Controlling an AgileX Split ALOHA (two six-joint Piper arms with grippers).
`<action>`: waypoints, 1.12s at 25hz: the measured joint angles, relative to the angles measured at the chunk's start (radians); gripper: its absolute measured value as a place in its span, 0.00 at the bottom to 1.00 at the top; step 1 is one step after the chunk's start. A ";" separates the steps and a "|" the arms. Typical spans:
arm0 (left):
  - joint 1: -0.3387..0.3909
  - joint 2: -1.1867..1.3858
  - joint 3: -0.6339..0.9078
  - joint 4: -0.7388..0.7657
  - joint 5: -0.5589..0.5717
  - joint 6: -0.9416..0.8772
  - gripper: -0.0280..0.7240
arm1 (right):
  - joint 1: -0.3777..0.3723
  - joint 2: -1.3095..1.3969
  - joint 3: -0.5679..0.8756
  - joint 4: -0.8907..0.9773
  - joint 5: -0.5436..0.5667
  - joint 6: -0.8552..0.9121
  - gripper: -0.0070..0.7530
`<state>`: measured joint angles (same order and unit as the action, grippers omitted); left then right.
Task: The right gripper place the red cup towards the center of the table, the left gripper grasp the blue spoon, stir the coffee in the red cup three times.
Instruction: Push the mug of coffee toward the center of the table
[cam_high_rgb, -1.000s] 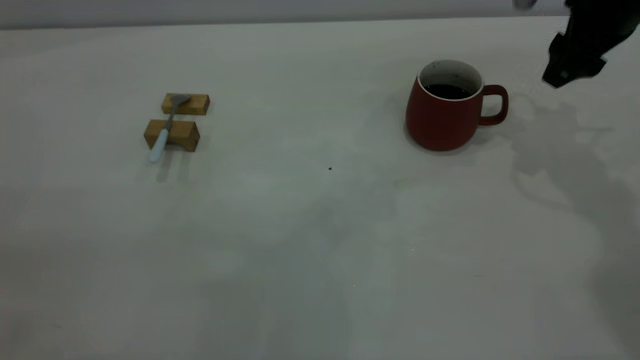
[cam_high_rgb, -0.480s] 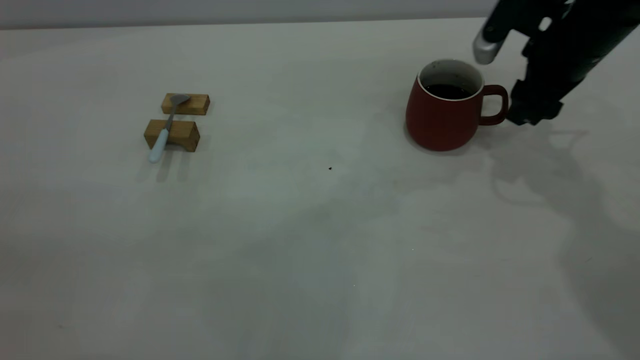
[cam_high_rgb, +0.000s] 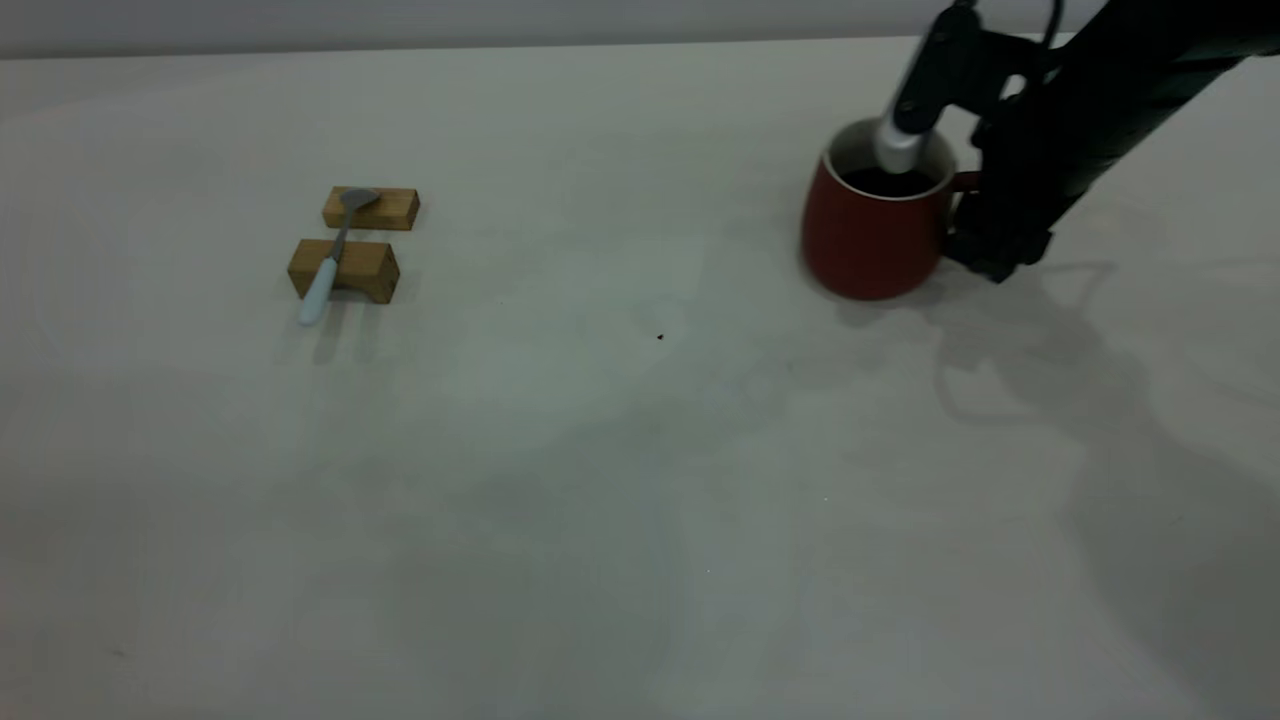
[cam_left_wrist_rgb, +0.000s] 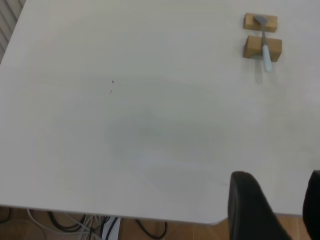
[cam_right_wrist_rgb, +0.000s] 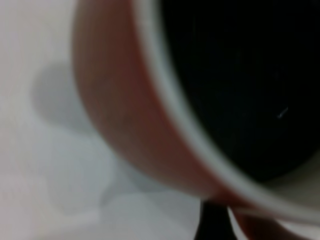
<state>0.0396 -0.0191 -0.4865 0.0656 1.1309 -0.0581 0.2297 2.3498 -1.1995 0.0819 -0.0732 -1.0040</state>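
Note:
The red cup (cam_high_rgb: 865, 240) stands at the table's (cam_high_rgb: 600, 450) far right with dark coffee (cam_high_rgb: 885, 182) inside. My right gripper (cam_high_rgb: 985, 250) is down at the cup's handle side, hiding most of the handle, and its silver-grey cylinder (cam_high_rgb: 897, 148) hangs over the rim. The right wrist view is filled by the red cup (cam_right_wrist_rgb: 125, 125) and the coffee (cam_right_wrist_rgb: 240, 75). The blue spoon (cam_high_rgb: 325, 270) lies across two wooden blocks at the left, untouched. My left gripper (cam_left_wrist_rgb: 280, 210) hovers open over the table's edge, far from the blue spoon (cam_left_wrist_rgb: 265, 47).
Two brown wooden blocks (cam_high_rgb: 370, 208) (cam_high_rgb: 345, 268) carry the spoon. A small dark speck (cam_high_rgb: 660, 337) marks the tabletop near the middle. Cables show below the table edge (cam_left_wrist_rgb: 100, 217) in the left wrist view.
My right arm came down from the upper right corner to the cup's handle. The cup has shifted slightly to the left. Spoon and blocks have not moved.

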 joint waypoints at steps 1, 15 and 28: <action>0.000 0.000 0.000 0.000 0.000 0.000 0.49 | 0.015 0.002 0.000 0.000 -0.016 0.001 0.76; 0.000 0.000 0.000 0.000 0.000 0.000 0.49 | 0.174 0.052 -0.105 0.004 -0.107 0.088 0.76; 0.000 0.000 0.000 0.000 0.000 0.000 0.49 | 0.286 0.092 -0.168 -0.023 -0.126 0.117 0.76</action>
<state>0.0396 -0.0191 -0.4865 0.0656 1.1309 -0.0581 0.5153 2.4422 -1.3671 0.0591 -0.1997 -0.8866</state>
